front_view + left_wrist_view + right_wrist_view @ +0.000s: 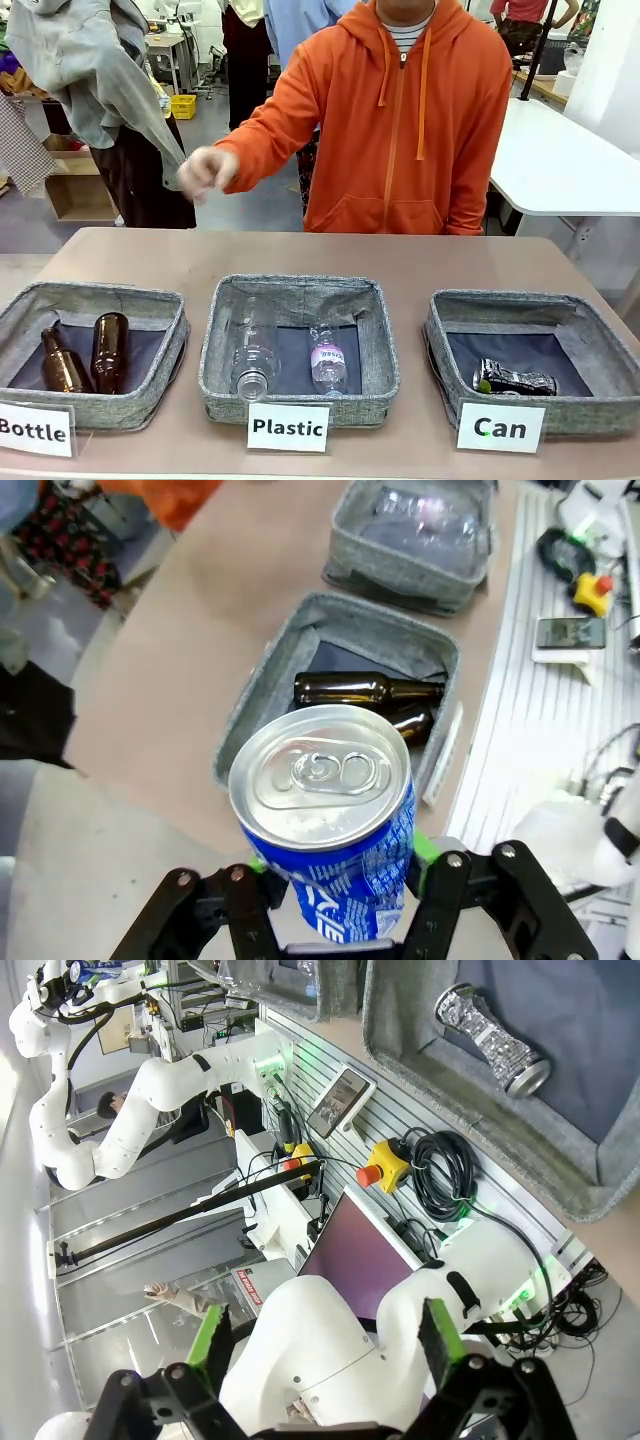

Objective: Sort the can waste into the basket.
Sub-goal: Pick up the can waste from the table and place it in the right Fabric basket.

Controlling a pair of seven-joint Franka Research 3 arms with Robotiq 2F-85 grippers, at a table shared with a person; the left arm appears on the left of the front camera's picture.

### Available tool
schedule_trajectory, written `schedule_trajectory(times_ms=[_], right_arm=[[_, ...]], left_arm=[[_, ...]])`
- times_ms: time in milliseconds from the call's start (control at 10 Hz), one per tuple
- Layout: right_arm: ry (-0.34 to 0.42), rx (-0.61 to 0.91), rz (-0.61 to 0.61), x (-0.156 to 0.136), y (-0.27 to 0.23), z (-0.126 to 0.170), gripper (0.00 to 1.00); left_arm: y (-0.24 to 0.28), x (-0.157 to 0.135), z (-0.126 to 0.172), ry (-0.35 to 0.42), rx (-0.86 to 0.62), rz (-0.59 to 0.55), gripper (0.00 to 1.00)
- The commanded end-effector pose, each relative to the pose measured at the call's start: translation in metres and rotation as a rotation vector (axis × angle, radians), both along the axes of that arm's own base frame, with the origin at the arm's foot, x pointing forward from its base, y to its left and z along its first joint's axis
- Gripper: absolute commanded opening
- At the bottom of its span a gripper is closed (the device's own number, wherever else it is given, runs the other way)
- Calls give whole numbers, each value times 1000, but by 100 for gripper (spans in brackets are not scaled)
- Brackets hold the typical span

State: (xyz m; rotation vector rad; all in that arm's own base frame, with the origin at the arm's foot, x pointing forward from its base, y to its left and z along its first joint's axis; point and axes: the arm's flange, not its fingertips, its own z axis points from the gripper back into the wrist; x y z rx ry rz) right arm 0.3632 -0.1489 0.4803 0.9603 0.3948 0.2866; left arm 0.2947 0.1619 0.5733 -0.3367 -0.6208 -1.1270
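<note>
Table (400, 262), brown top, person in orange hoodie at its far side, one hand (205, 172) loosely closed in the air above the far edge.

Three grey fabric bins in a row along the near edge, each with a white sign in black print. Taking the middle bin (299, 288) as landmark: its sign (288, 427) reads "Plastic". Bin to its left (90, 298) is signed "Bottle" (34, 430). The basket (530, 303) to its right is signed "Can" (500, 428).

Contents, counted:
- Middle bin: two clear plastic bottles (255, 348), lying side by side; the smaller has a purple label, print too small to read.
- Left bin: two brown glass bottles (108, 350), lying down, no labels visible.
- Basket: one dark black-and-silver can (514, 379), on its side near the front wall. Right wrist view shows the same can (492, 1038) on the dark lining.

Blue can (330, 825): bright blue, white lettering wrapped round the side, not legible; silver top with pull tab intact. Tilted, in the air on the robot's side of the left bin (340, 620).

Left gripper (340, 880): clamped on the blue can, green pads pressed against its sides low down.

Right gripper (325, 1345): fingers (208, 1345) spread wide apart, nothing between them, touching nothing.
</note>
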Motion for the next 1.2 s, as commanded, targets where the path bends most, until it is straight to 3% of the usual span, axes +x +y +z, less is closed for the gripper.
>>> schedule_trajectory(times_ms=[0,100,300,400,500,700,800,900,1000,1100], right_arm=[[-4,-2,-13,3,1,6,100],[-4,-2,-13,3,1,6,100],[0,0,0,0,0,0,100],[4,29,56,-12,-5,13,100],[5,30,58,-22,-9,24,100],[6,84,149,-47,-25,44,100],[29,128,125,-59,-39,51,100],[39,176,-6,-67,-59,53,100],[23,226,-124,-72,-76,50,100],[-6,269,-156,-78,-93,44,100]], left_arm=[[-36,15,10,-12,-15,29,44],[-68,27,14,-43,-30,23,44],[-164,60,22,-80,-47,-94,44],[-238,84,27,-126,-79,-232,44],[-305,107,27,-106,-150,-287,44],[-439,144,17,8,-140,-535,44],[-507,152,6,-3,-157,-586,44],[-577,161,-12,36,-129,-695,44],[-633,164,-28,27,-141,-730,44],[-683,157,-45,37,-169,-749,44]])
